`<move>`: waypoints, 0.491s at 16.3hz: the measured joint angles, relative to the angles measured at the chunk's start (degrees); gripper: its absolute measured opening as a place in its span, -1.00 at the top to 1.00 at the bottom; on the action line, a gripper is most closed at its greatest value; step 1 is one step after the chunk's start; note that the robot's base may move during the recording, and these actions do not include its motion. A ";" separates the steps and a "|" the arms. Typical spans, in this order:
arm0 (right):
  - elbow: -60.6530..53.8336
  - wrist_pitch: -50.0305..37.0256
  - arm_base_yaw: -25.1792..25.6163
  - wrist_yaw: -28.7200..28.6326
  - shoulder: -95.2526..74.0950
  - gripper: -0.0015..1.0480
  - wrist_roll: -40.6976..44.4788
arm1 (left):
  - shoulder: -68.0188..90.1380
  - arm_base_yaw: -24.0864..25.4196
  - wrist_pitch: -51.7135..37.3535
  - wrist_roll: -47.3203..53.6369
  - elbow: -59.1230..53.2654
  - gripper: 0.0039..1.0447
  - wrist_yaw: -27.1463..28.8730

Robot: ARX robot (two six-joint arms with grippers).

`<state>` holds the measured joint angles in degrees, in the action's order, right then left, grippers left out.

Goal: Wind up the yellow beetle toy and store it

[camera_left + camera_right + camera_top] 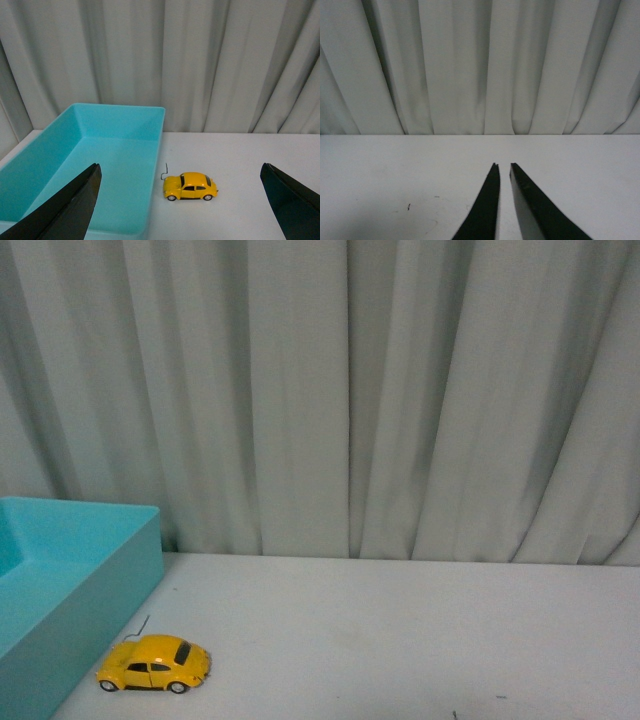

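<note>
The yellow beetle toy (153,664) stands on its wheels on the white table, close beside the turquoise bin (75,585). A thin dark wire sticks up from one end of the car. In the left wrist view the beetle toy (190,186) lies ahead of my left gripper (181,172), between the lines of its two wide-apart black fingers (65,207), untouched. My left gripper is open and empty. My right gripper (503,165) is shut, holding nothing, over bare table. Neither arm shows in the front view.
The turquoise bin (150,165) is open-topped and empty, standing at the table's left side. A grey pleated curtain (350,390) closes off the back of the table. A few small dark marks (408,206) dot the white tabletop.
</note>
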<state>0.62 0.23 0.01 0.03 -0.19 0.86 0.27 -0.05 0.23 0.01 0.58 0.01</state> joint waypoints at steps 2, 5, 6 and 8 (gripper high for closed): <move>0.00 0.02 0.00 -0.02 0.00 0.45 -0.02 | 0.00 0.00 0.00 0.00 0.00 -0.88 0.00; 0.00 0.00 0.00 0.00 0.00 -0.27 -0.02 | 0.00 0.00 0.00 0.00 0.00 -0.88 0.00; 0.00 0.02 0.00 -0.02 0.00 -0.48 -0.02 | 0.00 0.00 0.00 0.00 0.00 -0.88 0.00; 0.00 0.02 0.00 0.00 0.00 -0.91 -0.04 | 0.00 0.00 0.00 0.00 0.00 -0.88 0.00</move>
<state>0.62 0.25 0.01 0.03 -0.19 0.82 0.27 -0.05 0.23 0.01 0.58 0.01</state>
